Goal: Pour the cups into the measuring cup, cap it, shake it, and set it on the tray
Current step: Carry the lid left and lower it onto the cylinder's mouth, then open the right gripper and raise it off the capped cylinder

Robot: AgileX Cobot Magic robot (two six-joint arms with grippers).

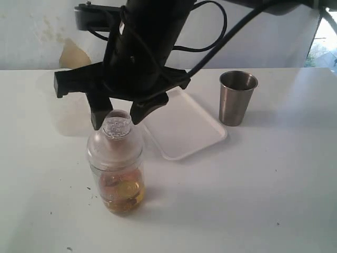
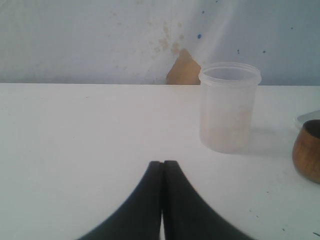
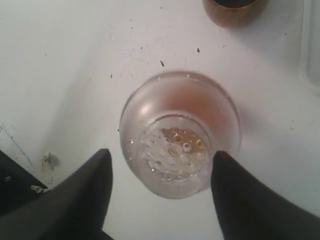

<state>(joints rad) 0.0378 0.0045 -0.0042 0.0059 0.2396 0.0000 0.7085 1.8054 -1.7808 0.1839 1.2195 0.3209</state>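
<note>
Surroundings: one flat white rectangular tray [image 1: 184, 129] lies on the white table [image 1: 263, 200]. It is just beside the clear cylindrical measuring cup [image 1: 118, 184], on the cup's far right in the exterior view. One tapered brushed-steel tumbler [image 1: 237, 97] stands upright near the tray's far right corner. One small round brown wooden cup [image 2: 307, 150] and one frosted translucent beaker [image 2: 229, 107] stand near each other.

The measuring cup stands upright on the table, off the tray. It holds amber liquid and carries one frosted domed cap [image 1: 115, 145] with a perforated top.

The right gripper [image 1: 121, 116] points down over the cap. Its black fingers are spread, one on each side of the cap's neck; whether they touch it cannot be determined. The left gripper [image 2: 162, 200] sits well above the table, with its fingers pressed together and holding nothing.
</note>
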